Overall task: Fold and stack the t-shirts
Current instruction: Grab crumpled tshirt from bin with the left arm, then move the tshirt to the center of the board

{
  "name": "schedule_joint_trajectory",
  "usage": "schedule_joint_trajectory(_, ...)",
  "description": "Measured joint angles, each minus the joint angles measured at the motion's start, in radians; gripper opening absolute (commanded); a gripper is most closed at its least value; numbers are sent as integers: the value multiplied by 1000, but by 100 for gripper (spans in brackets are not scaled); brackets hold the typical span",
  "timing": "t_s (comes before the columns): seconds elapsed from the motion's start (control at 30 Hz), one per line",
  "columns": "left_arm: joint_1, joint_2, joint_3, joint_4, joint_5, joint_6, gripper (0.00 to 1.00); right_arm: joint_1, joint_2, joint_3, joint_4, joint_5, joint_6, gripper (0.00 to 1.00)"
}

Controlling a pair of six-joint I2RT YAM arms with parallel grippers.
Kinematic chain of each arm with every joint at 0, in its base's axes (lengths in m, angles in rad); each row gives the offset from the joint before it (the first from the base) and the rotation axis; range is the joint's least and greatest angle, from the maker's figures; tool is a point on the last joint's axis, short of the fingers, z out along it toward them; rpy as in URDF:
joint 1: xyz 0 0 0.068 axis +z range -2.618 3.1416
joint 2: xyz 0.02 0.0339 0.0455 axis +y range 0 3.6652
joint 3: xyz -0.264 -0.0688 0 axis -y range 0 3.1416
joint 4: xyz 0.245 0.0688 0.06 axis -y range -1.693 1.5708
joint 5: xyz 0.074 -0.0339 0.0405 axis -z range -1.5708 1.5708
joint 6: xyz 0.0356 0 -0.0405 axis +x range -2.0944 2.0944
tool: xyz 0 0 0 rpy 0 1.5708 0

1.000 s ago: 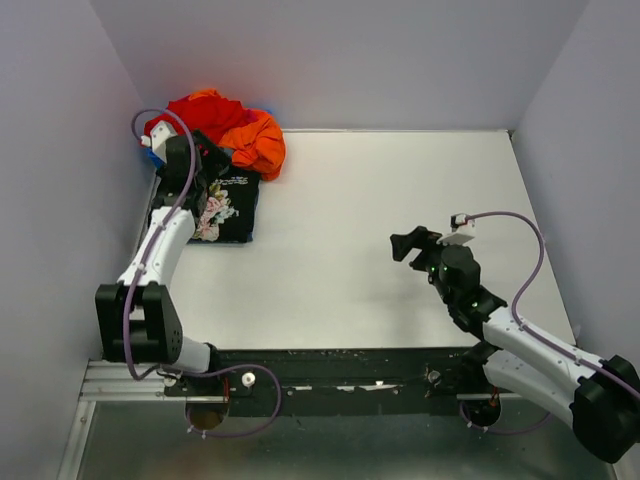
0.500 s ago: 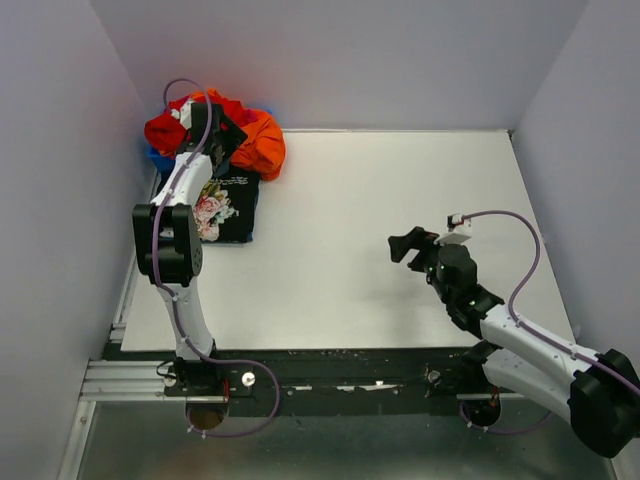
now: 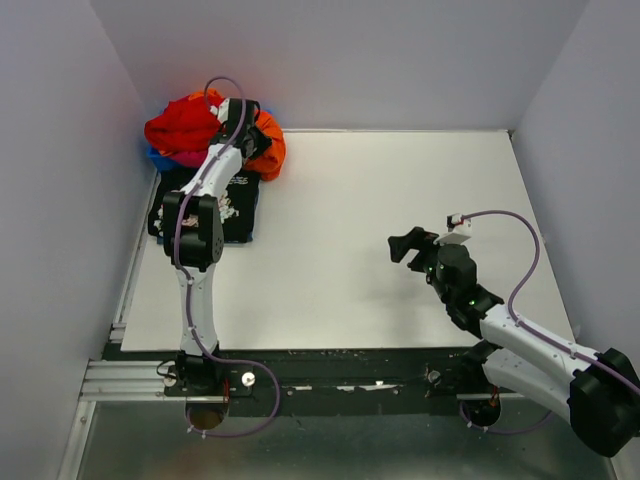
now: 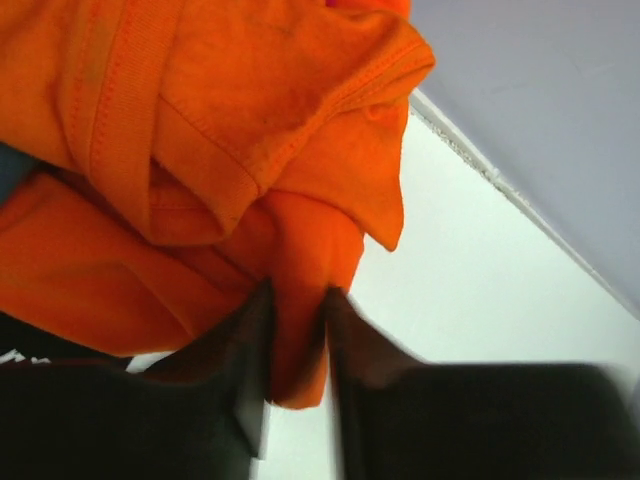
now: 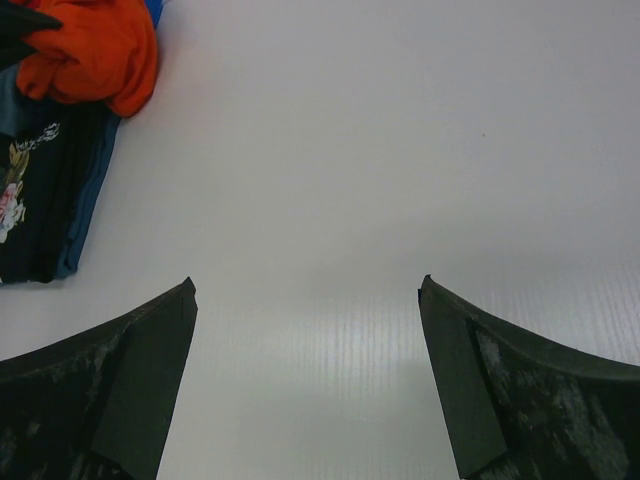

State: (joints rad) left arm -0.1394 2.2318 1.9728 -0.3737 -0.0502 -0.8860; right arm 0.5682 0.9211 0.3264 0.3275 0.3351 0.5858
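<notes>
At the far left corner of the worktop [image 3: 380, 220], a fold of the orange t-shirt [image 4: 250, 120] sits pinched between the left gripper [image 4: 298, 292] jaws; the right gripper [image 5: 307, 280] jaws stand wide open.

— Where is there room to pass?
— Over the middle and right of the table [image 3: 400, 180], which lie bare white; the right pincer [image 5: 305, 290] hangs there, jaws spread wide.
— And the far left corner?
— Crowded. A heap of t-shirts [image 3: 185, 125] fills it against the left wall [image 3: 60, 200], the black rose-print t-shirt [image 3: 240, 225] lies just in front, and the left arm [image 3: 198, 225] reaches over both, the left pincer [image 4: 295, 340] nipped on a fold of the orange t-shirt [image 4: 200, 100].
</notes>
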Motion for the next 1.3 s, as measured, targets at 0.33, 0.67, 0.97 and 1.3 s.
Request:
schedule_joint_trajectory(0.33, 8, -60, -17, -23, -5, 47, 0, 0, 0, 0, 0, 0, 0, 100)
schedule_joint_trajectory(0.67, 10, -145, 239, -116, 37, 85, 0, 0, 0, 0, 0, 0, -1, 100)
schedule_joint_trajectory(0.97, -63, -248, 395, -15, 174, 24, 0, 0, 0, 0, 0, 0, -2, 100)
schedule_joint_trajectory(1.3, -306, -340, 393, 161, 375, -84, 0, 0, -1, 0, -3, 8, -2, 100)
